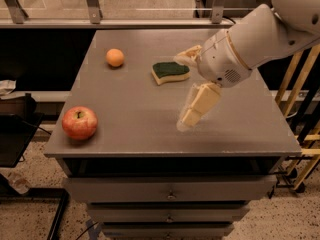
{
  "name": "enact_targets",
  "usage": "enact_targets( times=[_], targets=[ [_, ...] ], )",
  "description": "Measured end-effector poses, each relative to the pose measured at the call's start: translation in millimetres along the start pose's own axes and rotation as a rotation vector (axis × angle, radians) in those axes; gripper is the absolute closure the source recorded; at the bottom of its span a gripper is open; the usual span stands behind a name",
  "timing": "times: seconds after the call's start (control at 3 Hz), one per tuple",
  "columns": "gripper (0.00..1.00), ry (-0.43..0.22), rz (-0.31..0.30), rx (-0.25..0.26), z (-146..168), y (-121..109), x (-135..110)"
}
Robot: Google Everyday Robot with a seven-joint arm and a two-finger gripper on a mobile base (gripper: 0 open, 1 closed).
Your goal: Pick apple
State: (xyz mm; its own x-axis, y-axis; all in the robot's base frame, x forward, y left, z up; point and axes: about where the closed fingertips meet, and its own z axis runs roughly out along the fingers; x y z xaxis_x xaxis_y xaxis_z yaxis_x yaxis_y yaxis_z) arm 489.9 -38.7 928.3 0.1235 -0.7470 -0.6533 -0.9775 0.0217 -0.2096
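The red apple (79, 122) with yellowish streaks sits at the front left corner of the grey table (135, 99). My gripper (186, 89) hangs over the middle right of the table, well to the right of the apple. It is open and empty: one cream finger (199, 104) points down toward the front, the other (187, 55) reaches back by the sponge.
A small orange fruit (115, 57) lies at the back left. A green and yellow sponge (171, 72) lies at the back middle, just left of my gripper. Drawers are under the table; a wooden frame (300, 109) stands at the right.
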Motion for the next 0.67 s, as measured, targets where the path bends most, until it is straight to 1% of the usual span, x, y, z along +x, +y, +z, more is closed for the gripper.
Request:
enact_targets(
  times=[0.33, 0.67],
  targets=[
    [0.00, -0.029, -0.027, -0.033, 29, 7, -17],
    [0.00, -0.060, -0.048, -0.070, 64, 6, -29]
  ],
)
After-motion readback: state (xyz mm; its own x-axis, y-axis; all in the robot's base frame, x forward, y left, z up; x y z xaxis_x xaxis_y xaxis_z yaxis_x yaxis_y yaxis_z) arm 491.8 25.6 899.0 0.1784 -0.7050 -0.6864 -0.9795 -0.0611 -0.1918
